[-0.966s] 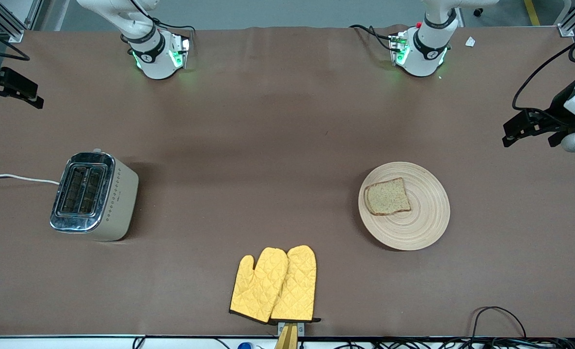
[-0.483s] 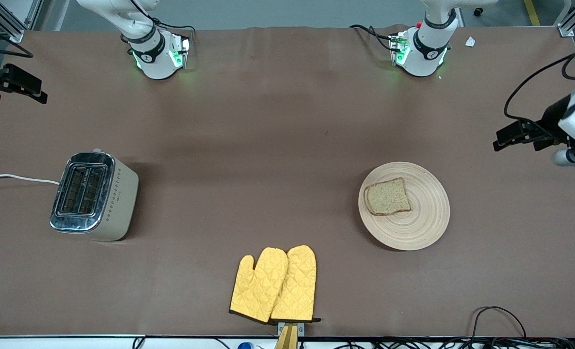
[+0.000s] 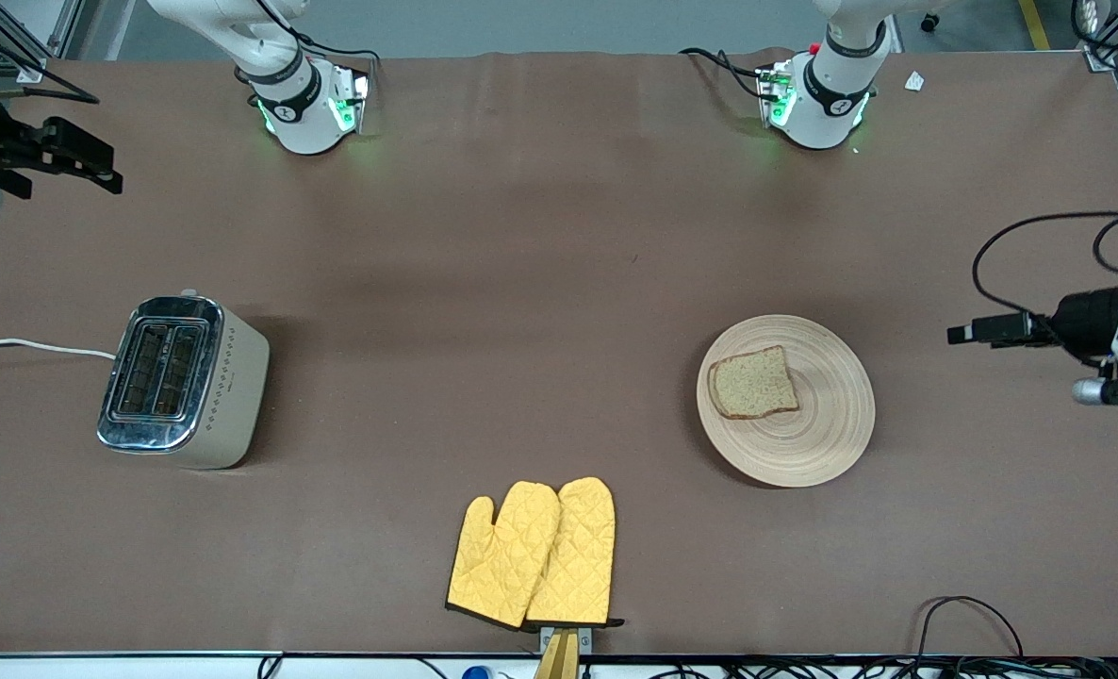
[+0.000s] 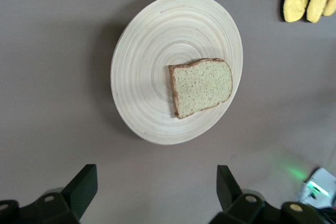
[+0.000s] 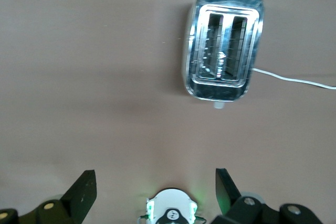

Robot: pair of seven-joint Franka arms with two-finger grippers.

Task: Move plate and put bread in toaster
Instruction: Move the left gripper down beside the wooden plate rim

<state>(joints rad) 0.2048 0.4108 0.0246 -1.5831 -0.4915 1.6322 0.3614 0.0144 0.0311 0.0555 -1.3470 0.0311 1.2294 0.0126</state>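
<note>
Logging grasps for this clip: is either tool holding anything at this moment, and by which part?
Nothing is held. The left tool is open over bare table beside the plate, where the bread lies untouched. The right tool is open, up near the toaster.

I'm working in a robot lab: two arm bases [image 3: 309,104] bolted to a brown-covered table [image 3: 540,283], aluminium framing [image 3: 12,47] at its corner, cables [image 3: 974,622] along the edge.
</note>
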